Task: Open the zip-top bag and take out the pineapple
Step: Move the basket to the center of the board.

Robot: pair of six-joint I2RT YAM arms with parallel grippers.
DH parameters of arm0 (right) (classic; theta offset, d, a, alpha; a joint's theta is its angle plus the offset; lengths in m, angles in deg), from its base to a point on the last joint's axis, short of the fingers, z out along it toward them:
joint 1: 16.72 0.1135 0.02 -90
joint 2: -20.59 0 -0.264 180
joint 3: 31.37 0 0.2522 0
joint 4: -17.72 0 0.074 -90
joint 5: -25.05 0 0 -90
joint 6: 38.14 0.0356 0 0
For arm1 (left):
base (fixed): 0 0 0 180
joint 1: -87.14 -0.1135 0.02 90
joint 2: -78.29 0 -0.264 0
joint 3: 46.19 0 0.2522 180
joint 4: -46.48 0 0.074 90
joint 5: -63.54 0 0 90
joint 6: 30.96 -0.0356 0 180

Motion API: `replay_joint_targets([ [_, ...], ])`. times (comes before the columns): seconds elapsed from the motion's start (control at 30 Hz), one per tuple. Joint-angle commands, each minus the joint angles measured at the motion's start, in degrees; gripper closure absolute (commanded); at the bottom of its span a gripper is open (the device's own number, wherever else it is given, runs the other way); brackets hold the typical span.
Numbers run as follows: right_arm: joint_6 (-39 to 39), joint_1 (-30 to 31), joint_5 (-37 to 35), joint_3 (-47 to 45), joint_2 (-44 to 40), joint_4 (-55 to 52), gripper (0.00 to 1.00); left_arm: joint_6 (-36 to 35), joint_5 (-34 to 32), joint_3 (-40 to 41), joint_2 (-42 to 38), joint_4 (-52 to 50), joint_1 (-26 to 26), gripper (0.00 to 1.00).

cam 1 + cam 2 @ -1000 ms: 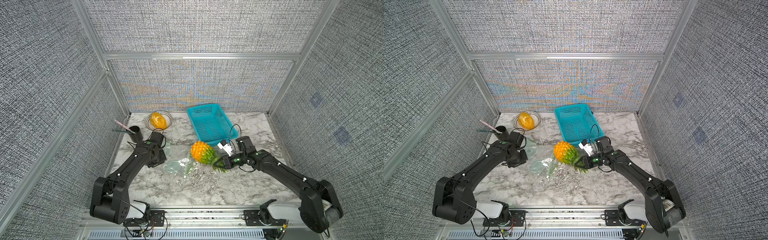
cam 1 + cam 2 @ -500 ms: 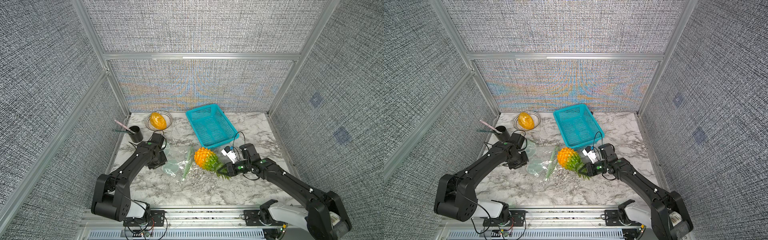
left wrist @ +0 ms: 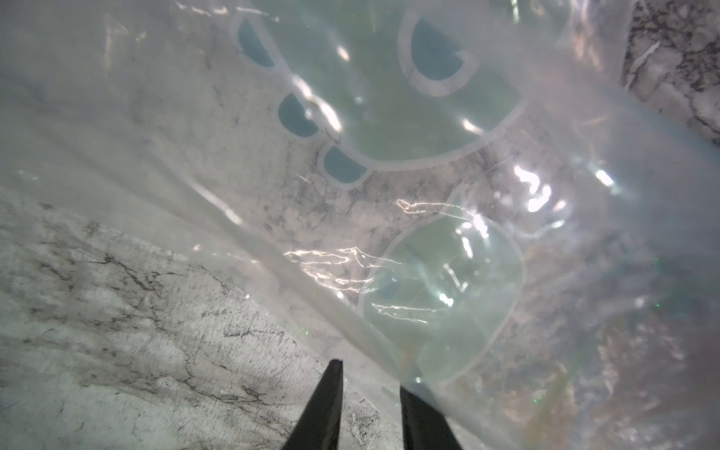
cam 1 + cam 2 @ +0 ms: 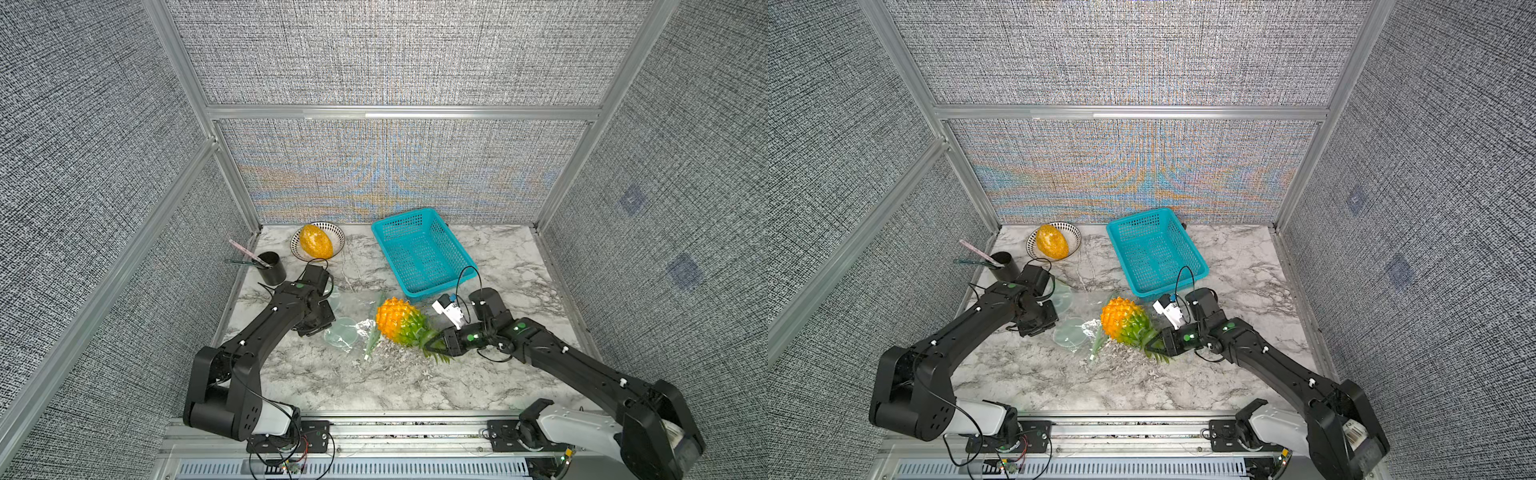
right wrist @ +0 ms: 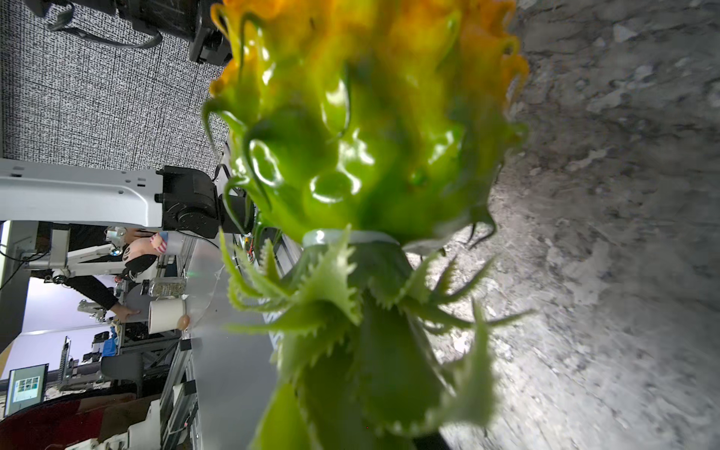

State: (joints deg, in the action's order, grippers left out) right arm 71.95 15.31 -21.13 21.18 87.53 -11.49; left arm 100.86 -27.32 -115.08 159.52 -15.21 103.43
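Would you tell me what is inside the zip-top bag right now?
Nothing shows inside the bag: only marble through the clear plastic. The pineapple is outside its mouth, right gripper on the crown. The corner under the left gripper is hidden.

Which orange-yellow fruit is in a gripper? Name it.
The pineapple, gripped by its spiky green crown in the right gripper; the leafless oval fruit lies untouched in the striped bowl at the back.

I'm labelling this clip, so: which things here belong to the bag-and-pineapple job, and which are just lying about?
Belongs to the job: zip-top bag, pineapple, left gripper at the bag, right gripper holding the pineapple's leaves.
Just lying about: teal basket, bowl with an orange oval fruit, black cup with sticks.
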Motion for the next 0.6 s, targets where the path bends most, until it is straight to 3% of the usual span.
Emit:
replay_joint_targets([
  [0.0,1.74,0.22,0.53,1.08,0.92,6.49,0.87,-0.36,0.32,0.27,-0.03,0.63,-0.04,0.7],
  [0.57,-8.42,0.04,2.58,19.07,16.72,0.54,0.88,0.45,0.38,1.82,-1.61,0.53,-0.03,0.71],
])
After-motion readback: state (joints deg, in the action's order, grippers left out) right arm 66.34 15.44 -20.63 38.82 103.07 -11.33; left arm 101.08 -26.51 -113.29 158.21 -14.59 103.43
